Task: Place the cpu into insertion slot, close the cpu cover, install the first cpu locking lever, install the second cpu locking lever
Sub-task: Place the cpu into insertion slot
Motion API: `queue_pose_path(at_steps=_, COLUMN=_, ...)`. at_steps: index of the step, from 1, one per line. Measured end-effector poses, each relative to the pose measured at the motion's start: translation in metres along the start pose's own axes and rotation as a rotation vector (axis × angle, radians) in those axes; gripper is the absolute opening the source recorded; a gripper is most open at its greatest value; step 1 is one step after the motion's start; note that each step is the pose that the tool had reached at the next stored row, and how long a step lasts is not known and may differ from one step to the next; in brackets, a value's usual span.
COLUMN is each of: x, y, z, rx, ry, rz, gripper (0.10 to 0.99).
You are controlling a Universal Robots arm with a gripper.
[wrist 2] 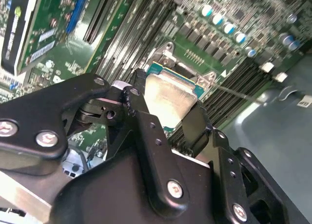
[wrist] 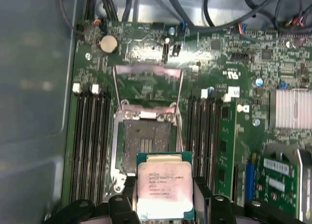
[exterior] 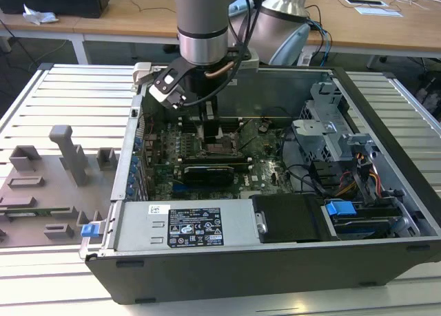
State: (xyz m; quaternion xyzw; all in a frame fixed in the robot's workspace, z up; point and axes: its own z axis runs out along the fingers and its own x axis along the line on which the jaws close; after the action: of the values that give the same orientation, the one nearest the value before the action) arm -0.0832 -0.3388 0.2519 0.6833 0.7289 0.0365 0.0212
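- Nearest the wrist cameras: clamps the cpu point(wrist: 164, 187) in the gripper point(wrist 2: 168, 114), narrowed onto the chip, with one black finger point(wrist 2: 141, 121) against each of two opposite edges.
- Pale metal top turned toward the first wrist view, with a thin green rim showing around it.
- Holds the chip clear above the green motherboard point(wrist: 234, 63), not seated. In the first wrist view, overlaps one edge of the insertion slot point(wrist: 146, 138).
- Just past the chip: the slot itself, open, a dark square field inside a metal rim.
- At the slot's far side: the cpu cover point(wrist: 146, 69), swung up off the socket and standing open, with board visible through its window.
- On either side of the slot: rows of long black memory slots point(wrist: 90, 136), parallel to its sides.
- Farther along the board: a round coin cell point(wrist: 108, 43), and well off to one side a ribbed silver heatsink point(wrist: 292, 109).
- In the exterior view: reaches straight down from the grey arm point(exterior: 202, 27) into the open computer case point(exterior: 275, 271), over the middle of the board.
- Along the case's near edge: a silver power supply point(exterior: 186, 226) with a printed label, and a blue tab point(exterior: 340, 209) toward the exterior view's right.
- Under the case: a slatted metal table point(exterior: 76, 89), with a grey fixture plate point(exterior: 41, 192) beside the case at the exterior view's left.
- Farthest back: a wooden desk point(exterior: 124, 20).
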Motion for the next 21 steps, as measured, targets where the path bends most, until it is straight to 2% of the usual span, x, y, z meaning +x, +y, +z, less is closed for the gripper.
queue_pose_path(at_steps=4, x=0.0008, y=-0.0049, z=0.0040, rx=0.000, ry=0.0001, rz=0.000, gripper=0.541)
queue_pose_path(at_steps=11, x=0.0045, y=-0.0054, z=0.0160, rx=0.000, ry=-0.0001, rz=0.000, gripper=0.541)
queue_pose_path(at_steps=15, x=0.0121, y=0.0007, z=0.0234, rx=0.000, ry=0.0000, rz=-0.001, gripper=0.541)
queue_pose_path(at_steps=21, x=0.0121, y=0.0126, z=0.0355, rx=0.001, ry=0.0002, rz=-0.001, gripper=0.541)
